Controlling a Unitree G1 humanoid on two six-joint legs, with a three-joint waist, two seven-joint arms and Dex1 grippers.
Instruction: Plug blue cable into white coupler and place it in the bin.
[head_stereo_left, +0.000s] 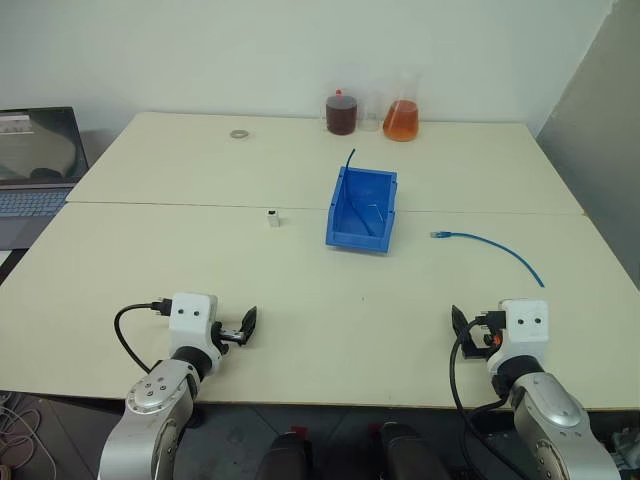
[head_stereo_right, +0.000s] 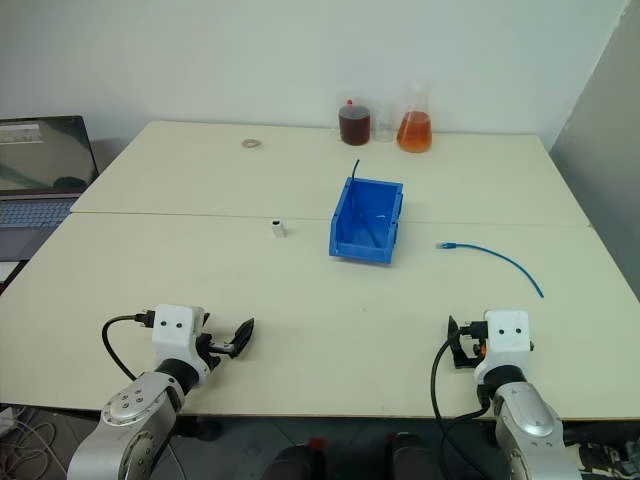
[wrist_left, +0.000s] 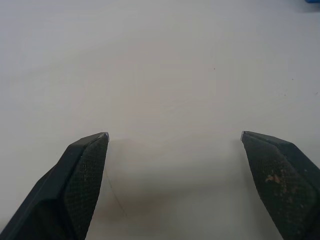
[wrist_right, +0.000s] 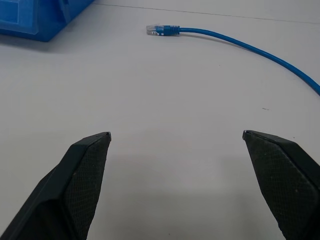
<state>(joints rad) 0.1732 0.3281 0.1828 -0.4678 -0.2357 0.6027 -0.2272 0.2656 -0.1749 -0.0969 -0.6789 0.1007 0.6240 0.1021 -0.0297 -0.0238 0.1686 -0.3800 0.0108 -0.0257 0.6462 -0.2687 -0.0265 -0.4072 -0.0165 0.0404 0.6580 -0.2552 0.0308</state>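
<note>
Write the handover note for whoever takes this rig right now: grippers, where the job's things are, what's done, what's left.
Left gripper: open, empty, low over the table's near edge.
Right gripper: open, empty, near edge on the right side.
Blue cable: loose on the table right of the bin, plug end toward the bin, unplugged.
White coupler: standing alone left of the bin.
Bin: mid-table; neither part is in it.
Done: nothing.
Left: pick up cable and coupler, plug them together, place them in the bin.

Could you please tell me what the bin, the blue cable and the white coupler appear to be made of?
The bin looks like moulded plastic: uniform bright blue, slightly glossy walls. The blue cable seems rubbery-jacketed, bending smoothly, with a clear plastic plug. The white coupler is probably plastic, though too small to judge its finish.
</note>
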